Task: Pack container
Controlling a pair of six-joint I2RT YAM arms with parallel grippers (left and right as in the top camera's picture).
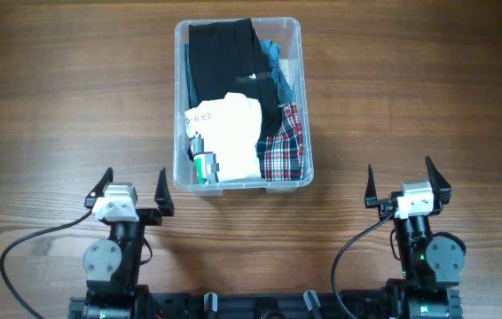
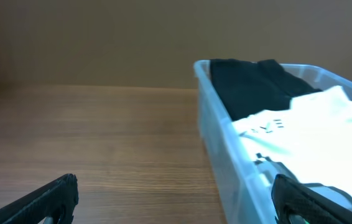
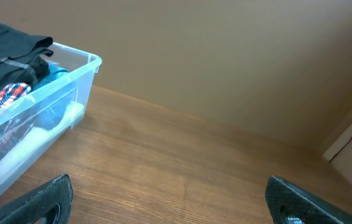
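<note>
The clear plastic container [image 1: 180,106] stands at the middle back of the wooden table, filled with folded garments: a black one [image 1: 220,53], a white one [image 1: 229,133], a red plaid one [image 1: 285,146] and a blue one [image 1: 282,71]. My left gripper [image 1: 132,190] sits near the front left, open and empty, just short of the container's near left corner. On the other side, my right gripper [image 1: 408,183] is open with nothing in it. The left wrist view shows the container [image 2: 219,137] at right, with the white garment [image 2: 313,130] inside. The container [image 3: 70,93] shows at the left of the right wrist view.
A small grey and green object [image 1: 203,166] lies in the container's near left corner beside the white garment. Bare wooden table [image 1: 56,106] stretches left and right of the container. A cable [image 1: 29,244] trails from the left arm, another [image 1: 349,248] from the right arm.
</note>
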